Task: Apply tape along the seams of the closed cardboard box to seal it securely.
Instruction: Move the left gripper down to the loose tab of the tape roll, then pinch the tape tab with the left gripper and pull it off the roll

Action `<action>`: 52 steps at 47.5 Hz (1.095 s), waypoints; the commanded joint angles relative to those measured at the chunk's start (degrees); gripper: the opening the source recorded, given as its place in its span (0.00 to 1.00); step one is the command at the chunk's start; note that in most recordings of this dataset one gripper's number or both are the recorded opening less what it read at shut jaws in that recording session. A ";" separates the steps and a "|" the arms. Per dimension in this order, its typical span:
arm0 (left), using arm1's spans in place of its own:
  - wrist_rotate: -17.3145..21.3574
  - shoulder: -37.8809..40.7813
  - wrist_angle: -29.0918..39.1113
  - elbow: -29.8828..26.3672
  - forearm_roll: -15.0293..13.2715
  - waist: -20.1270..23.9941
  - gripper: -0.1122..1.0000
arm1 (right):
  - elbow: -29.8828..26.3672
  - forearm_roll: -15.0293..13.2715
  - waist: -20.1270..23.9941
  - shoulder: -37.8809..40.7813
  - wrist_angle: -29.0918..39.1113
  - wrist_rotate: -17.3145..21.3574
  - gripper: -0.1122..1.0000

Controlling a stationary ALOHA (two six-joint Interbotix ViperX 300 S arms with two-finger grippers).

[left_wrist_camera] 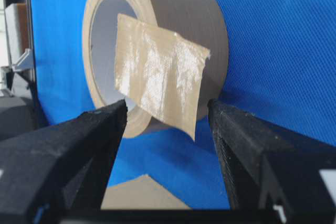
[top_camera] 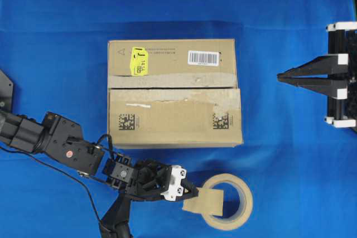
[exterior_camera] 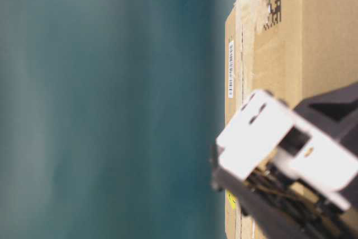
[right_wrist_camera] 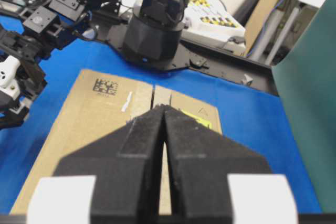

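Between the spread jaws of the left gripper [left_wrist_camera: 167, 124] hangs the tape [left_wrist_camera: 160, 80], one small cut piece stuck by an edge to the single tape roll [top_camera: 227, 201]. It looks thin, limp and sticky, so pinching its free lower edge seems best. Beyond that gripper sits one cardboard box [top_camera: 174, 93], its seams [top_camera: 173, 87] unsealed. The right gripper [top_camera: 280, 77] hovers off the box, fingers pressed together, empty.

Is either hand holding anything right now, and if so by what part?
Nothing is held. The left hand is open, its fingers either side of the tape piece without pinching it. The right hand is shut on nothing.
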 commanded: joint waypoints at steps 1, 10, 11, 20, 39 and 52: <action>0.00 -0.44 -0.18 -1.14 0.00 0.00 0.64 | -0.88 -0.09 0.18 0.70 -0.53 0.18 0.10; 0.09 -0.53 0.00 -0.79 0.00 -0.09 0.51 | -0.88 -0.09 0.35 0.97 -0.62 0.44 0.10; 0.09 -0.53 0.09 -0.79 0.00 -0.18 0.48 | -0.88 -0.09 0.44 0.97 -0.62 0.44 0.10; 0.09 -0.70 1.05 -0.26 0.00 -0.09 0.13 | -0.97 -0.09 0.97 0.97 -0.62 0.70 0.10; -0.09 -4.22 1.05 -0.70 0.00 -0.70 0.11 | -0.97 -0.09 1.14 1.67 -0.53 1.05 0.10; -0.35 -10.72 1.14 -2.02 -0.18 -0.18 0.11 | -0.97 -0.09 1.93 1.67 -0.44 1.32 0.10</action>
